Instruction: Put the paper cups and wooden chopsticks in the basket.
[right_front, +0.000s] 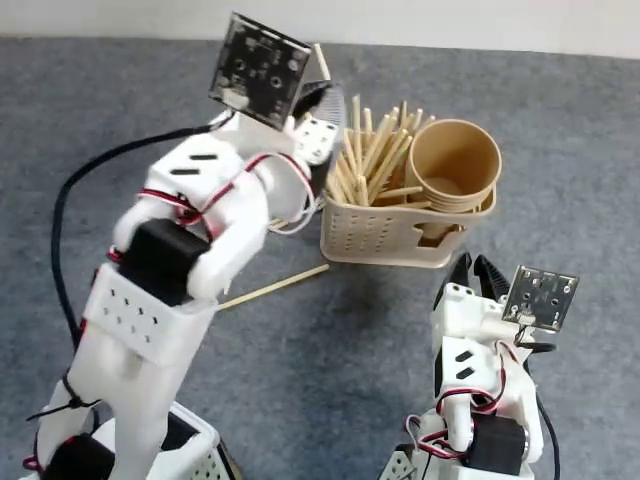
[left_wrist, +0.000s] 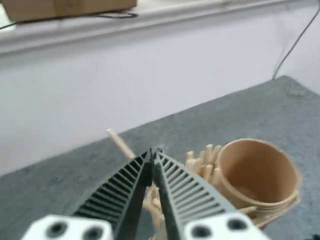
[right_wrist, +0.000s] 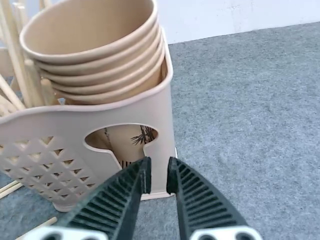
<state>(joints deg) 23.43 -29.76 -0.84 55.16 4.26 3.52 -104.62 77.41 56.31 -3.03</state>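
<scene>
The left hand (left_wrist: 152, 152) is closed on a single chopstick (left_wrist: 119, 142), whose end pokes out past the fingertips. It hangs above the end of the basket (right_front: 385, 240) where the other chopsticks (right_front: 375, 150) stand bundled. The stack of paper cups (right_front: 452, 160) already sits in the basket's other end. Loose chopsticks lie on the tabletop just by the basket, partly under the left arm. The right hand (right_wrist: 158, 167) rests low by the basket's front wall, its jaws a slit apart and holding nothing.

The step in hand looks like dropping the held chopstick in. To do it well, the stick's lower end should be brought over the bundle, not the rim or the cups, and tipped near upright so it slides down among the others. Letting go too high risks it bouncing off the standing sticks and out. After that the loose chopsticks remain to be fetched.
</scene>
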